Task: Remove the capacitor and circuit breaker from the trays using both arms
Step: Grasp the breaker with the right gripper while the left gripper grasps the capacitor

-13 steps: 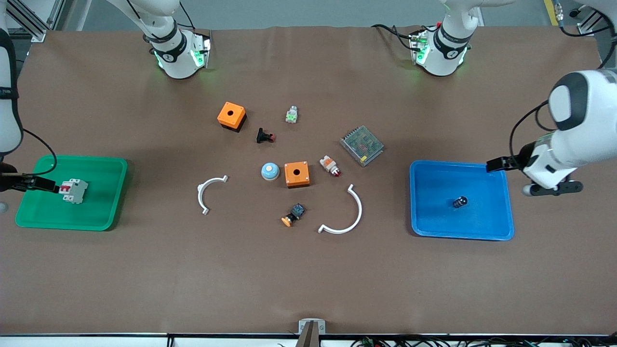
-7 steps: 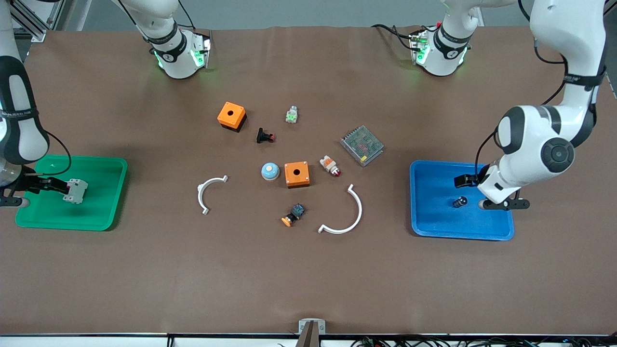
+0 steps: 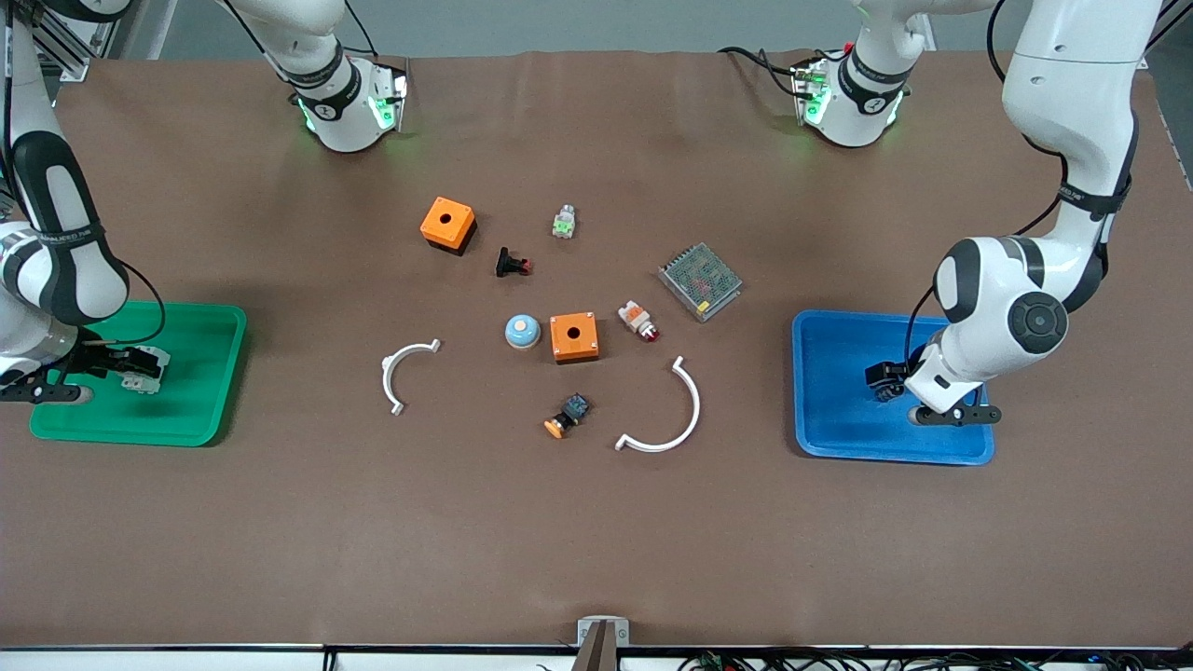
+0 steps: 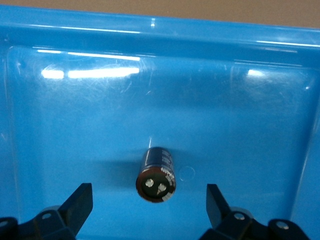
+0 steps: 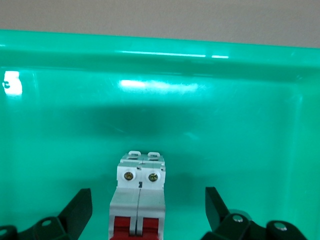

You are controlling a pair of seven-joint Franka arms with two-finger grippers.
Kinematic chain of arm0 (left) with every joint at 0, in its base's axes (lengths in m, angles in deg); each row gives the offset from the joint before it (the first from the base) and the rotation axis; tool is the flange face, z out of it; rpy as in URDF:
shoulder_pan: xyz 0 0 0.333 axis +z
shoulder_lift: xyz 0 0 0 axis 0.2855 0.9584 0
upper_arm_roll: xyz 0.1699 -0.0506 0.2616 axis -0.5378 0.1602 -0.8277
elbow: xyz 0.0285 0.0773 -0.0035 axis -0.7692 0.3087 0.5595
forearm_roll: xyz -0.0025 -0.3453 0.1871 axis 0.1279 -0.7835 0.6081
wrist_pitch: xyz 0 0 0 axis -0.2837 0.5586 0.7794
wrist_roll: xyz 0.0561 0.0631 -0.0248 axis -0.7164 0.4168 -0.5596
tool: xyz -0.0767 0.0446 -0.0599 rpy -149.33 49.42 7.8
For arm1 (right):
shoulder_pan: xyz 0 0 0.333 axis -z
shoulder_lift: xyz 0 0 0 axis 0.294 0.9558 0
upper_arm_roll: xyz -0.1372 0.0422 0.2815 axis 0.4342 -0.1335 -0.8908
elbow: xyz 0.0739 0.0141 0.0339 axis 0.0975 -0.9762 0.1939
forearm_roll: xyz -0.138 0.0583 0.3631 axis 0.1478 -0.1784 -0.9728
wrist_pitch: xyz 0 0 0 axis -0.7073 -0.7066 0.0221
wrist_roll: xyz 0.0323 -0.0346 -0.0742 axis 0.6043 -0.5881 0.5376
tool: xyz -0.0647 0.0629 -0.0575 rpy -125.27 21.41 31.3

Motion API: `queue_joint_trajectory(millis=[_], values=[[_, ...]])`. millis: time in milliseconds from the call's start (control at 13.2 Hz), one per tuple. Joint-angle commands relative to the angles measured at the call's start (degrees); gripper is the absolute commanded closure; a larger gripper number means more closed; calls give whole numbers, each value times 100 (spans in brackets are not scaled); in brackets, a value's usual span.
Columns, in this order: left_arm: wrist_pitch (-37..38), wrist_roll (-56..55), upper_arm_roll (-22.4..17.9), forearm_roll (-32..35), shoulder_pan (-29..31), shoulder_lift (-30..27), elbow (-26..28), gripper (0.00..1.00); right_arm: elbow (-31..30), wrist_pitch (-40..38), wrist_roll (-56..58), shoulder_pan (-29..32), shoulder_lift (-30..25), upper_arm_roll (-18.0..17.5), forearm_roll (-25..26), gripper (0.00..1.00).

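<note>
capacitor point(image 4: 156, 173): small black cylinder lying on its side on the floor of the blue tray point(image 3: 839, 345); its long axis runs toward the left wrist camera, the silvery end with two terminals facing that camera.
left gripper point(image 4: 149, 210): low over the blue tray at the left arm's end of the table, fingers point(image 4: 76, 207) spread wide; the capacitor lies between the two fingertips, touching neither.
left gripper, front view point(image 3: 885, 380): the capacitor is partly hidden under the hand.
breaker point(image 5: 138, 197): light-grey two-pole block lying on the floor of the green tray point(image 3: 200, 321); its long axis runs along the right wrist camera's line of sight, the end with two screw terminals pointing away from the hand, the red levers nearer the hand.
right gripper point(image 5: 148, 210): low over the green tray at the right arm's end of the table, fingers point(image 5: 77, 210) spread; the breaker sits centred in the gap, clear of both fingertips.
right gripper, front view point(image 3: 135, 365): the hand covers part of the breaker point(image 3: 149, 373).
table point(image 3: 596, 540): brown mat.
</note>
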Motion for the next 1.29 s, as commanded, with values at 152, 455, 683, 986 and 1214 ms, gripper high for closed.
queue_joint_trajectory(millis=[152,455,683,986,1214], values=[[-406,-25,9,124,18,125,-25,1,-52,-88,-8,71,-25,-79,32,27],[-442,-34,9,115,10,169,-16,8,-43,-263,36,80,-25,-79,-64,83],[-442,-87,9,115,1,204,-16,19,280,-841,291,1,-165,-97,-64,96],[-442,-157,9,115,-8,204,-16,48,1967,-3651,-57,-813,-524,-106,-47,97],[-407,-184,9,115,-25,204,-34,66,1996,-4104,-1700,-1780,-982,-106,-47,97]])
